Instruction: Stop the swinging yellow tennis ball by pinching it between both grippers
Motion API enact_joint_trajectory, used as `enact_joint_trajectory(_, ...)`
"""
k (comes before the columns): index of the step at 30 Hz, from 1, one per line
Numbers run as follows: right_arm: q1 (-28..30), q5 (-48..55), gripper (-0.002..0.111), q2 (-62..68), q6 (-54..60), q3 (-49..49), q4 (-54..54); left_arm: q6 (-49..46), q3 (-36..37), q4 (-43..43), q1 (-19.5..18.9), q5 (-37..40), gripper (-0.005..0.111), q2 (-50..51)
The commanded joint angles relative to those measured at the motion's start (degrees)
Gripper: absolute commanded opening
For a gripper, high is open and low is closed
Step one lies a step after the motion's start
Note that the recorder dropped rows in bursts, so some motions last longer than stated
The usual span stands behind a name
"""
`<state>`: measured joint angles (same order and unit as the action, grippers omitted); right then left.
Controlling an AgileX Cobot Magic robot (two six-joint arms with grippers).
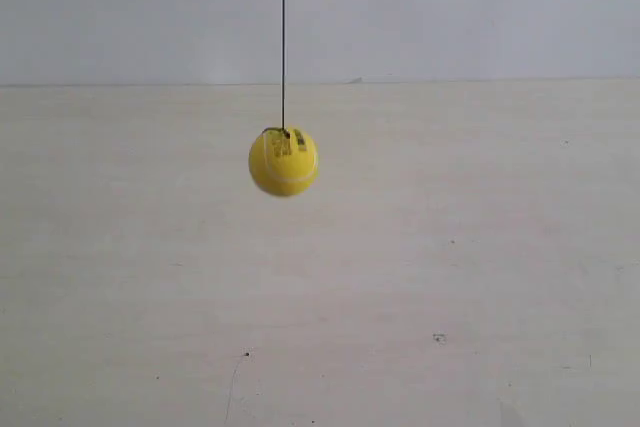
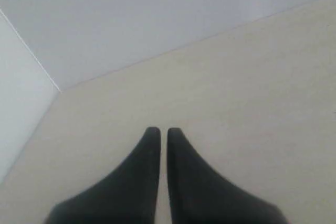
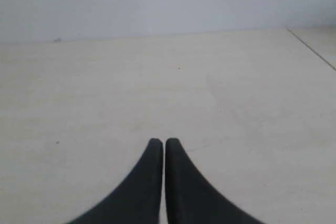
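Observation:
The yellow tennis ball (image 1: 283, 161) hangs from a thin black string (image 1: 283, 37) above the pale table, a little left of the exterior view's middle; a barcode sticker shows near its top. No arm or gripper appears in the exterior view. In the left wrist view my left gripper (image 2: 163, 131) is shut, its black wedge jaws nearly touching, with nothing between them. My right gripper (image 3: 164, 142) in the right wrist view is likewise shut and holds nothing. The ball shows in neither wrist view.
The pale wooden table (image 1: 450, 277) fills the lower part of the exterior view and meets a plain white wall (image 1: 450, 7) behind. A wall corner (image 2: 31, 51) shows in the left wrist view, a table edge (image 3: 312, 48) in the right wrist view.

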<state>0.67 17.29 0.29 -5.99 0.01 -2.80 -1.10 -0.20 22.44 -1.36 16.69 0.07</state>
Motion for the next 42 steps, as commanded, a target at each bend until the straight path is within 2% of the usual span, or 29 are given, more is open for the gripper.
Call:
enact_joint_trajectory(1, 0.28, -5.56, 0.000, -0.29, 0.61, -0.01, -0.63, -0.29, 0.20, 4.50, -0.29, -1.01, 0.005, -0.07)
enact_joint_trajectory(3, 0.28, -9.78, 0.000, -0.29, 0.61, -0.01, -0.63, -0.16, 0.20, 3.99, -0.29, -5.39, 0.005, -0.07)
enact_joint_trajectory(8, 0.28, -19.88, 0.000, -0.29, -0.39, -0.01, -0.52, 3.24, 0.20, -11.00, -0.29, -21.02, 0.005, -0.07)
enact_joint_trajectory(10, 0.28, -24.86, 0.000, -0.29, -1.22, -0.01, -0.37, 8.04, 0.20, -13.18, -0.29, -27.58, 0.005, -0.07)
enact_joint_trajectory(11, 0.28, -28.14, 0.000, -0.29, -1.65, -0.01, -0.37, 14.46, 0.20, -13.29, -0.29, -30.13, 0.005, -0.07)
enact_joint_trajectory(15, 0.28, -35.38, 0.000, -0.29, -10.49, -0.01, -0.37, 36.09, 0.20, -13.29, -0.29, -32.13, 0.005, -0.07)
enact_joint_trajectory(17, 0.28, -35.95, 0.000, -0.29, -12.14, -0.01, -0.37, 39.22, 0.20, -13.29, -0.29, -32.38, 0.005, -0.07)
enact_joint_trajectory(21, 0.28, -34.10, 0.000, -0.29, -13.27, -0.01, -0.37, 39.77, 0.20, -12.45, -0.29, -32.09, 0.005, -0.07)
enact_joint_trajectory(23, 0.28, -34.22, 0.000, -0.29, -18.68, -0.01, -0.63, 44.35, 0.20, -11.61, -0.08, -32.09, 0.005, -0.07)
enact_joint_trajectory(26, -0.07, -33.91, 0.000, -0.29, -24.12, -0.01, -5.38, 53.51, 0.03, -2.22, 0.46, -33.22, 0.005, -0.07)
enact_joint_trajectory(31, -2.52, -34.20, 0.000, 2.48, -32.56, -2.71, -15.37, 73.82, -5.73, 22.92, 0.68, -42.58, 0.005, 4.99)
enact_joint_trajectory(33, -3.76, -35.58, 0.000, 5.55, -34.87, -4.40, -18.89, 78.91, -8.36, 30.36, 0.68, -45.41, 0.005, 9.15)
enact_joint_trajectory(36, -6.57, -36.62, 0.000, 11.80, -38.68, -7.71, -25.84, 80.80, -11.84, 38.29, 0.68, -50.62, 0.005, 16.06)
enact_joint_trajectory(42, -13.11, -40.27, 0.000, 26.35, -45.39, -13.16, -40.12, 80.69, -14.63, 44.72, 0.68, -59.67, 0.005, 28.83)
